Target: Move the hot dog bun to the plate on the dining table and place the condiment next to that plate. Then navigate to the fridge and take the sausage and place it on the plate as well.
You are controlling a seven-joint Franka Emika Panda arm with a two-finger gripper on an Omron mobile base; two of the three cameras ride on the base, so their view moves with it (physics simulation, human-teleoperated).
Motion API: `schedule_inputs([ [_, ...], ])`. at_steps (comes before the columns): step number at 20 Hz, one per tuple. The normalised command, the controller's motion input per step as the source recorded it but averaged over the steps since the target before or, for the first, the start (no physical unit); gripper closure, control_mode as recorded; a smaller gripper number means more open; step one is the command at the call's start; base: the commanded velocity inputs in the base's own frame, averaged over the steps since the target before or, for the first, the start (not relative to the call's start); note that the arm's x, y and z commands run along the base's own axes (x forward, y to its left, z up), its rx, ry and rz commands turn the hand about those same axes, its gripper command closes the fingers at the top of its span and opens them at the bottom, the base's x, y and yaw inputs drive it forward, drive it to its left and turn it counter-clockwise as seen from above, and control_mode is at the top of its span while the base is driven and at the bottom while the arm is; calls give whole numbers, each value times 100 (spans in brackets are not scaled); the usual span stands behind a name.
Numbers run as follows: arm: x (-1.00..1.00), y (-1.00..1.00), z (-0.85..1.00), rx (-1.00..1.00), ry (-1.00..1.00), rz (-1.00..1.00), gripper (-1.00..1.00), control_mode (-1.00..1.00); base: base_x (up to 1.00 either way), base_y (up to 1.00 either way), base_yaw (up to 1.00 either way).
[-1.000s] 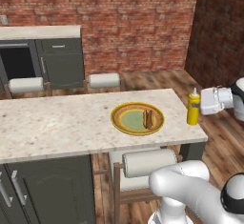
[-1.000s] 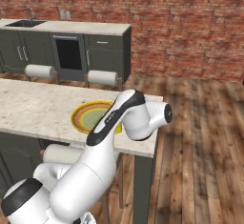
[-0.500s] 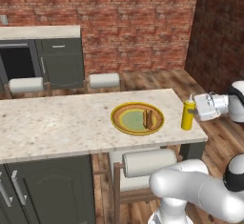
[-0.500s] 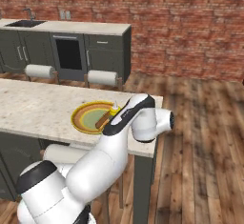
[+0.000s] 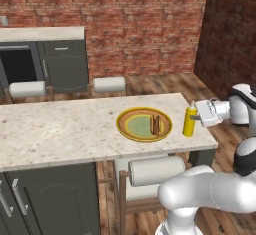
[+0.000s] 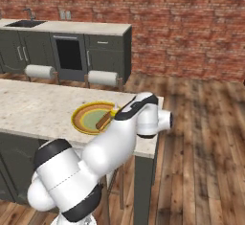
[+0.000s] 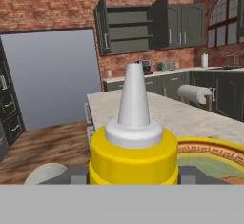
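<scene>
The yellow condiment point(image 5: 189, 122) with its white nozzle stands upright just right of the plate point(image 5: 125, 124), with its base at the dining table point(image 5: 60, 129) top near the right end. My gripper point(image 5: 198, 115) is shut on the bottle from the right. In the hand view the condiment point(image 7: 133, 157) fills the middle between my fingers point(image 7: 78, 174), and the plate point(image 7: 209, 147) lies behind it on the right. The hot dog bun point(image 5: 155, 124) lies on the plate's right half. From the right base view my arm covers the lower part of the bottle; the bun point(image 6: 102, 121) and plate point(image 6: 79, 116) show. The fridge and sausage are out of view.
Two stools with white rolled backs point(image 5: 109, 84) stand along the table's far side, and another point(image 5: 156, 170) at the near side. Dark cabinets and an oven point(image 6: 69, 54) line the back brick wall. Wooden floor point(image 6: 201, 138) lies right of the table end.
My gripper has carried the condiment down and to the left, from above the table's right end to the tabletop beside the plate. Bun and plate have not moved.
</scene>
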Motion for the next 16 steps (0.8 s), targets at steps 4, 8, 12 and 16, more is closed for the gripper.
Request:
schedule_inputs([
  [4, 52, 0, -27, 0, 0, 6, 100, -100, 0, 0, 0],
  [8, 34, 0, -29, 0, -2, 6, 100, -100, 0, 0, 0],
  [12, 22, 0, -30, 0, -6, 6, 100, -100, 0, 0, 0],
  [16, 17, -6, -32, 0, -6, 6, 100, -100, 0, 0, 0],
])
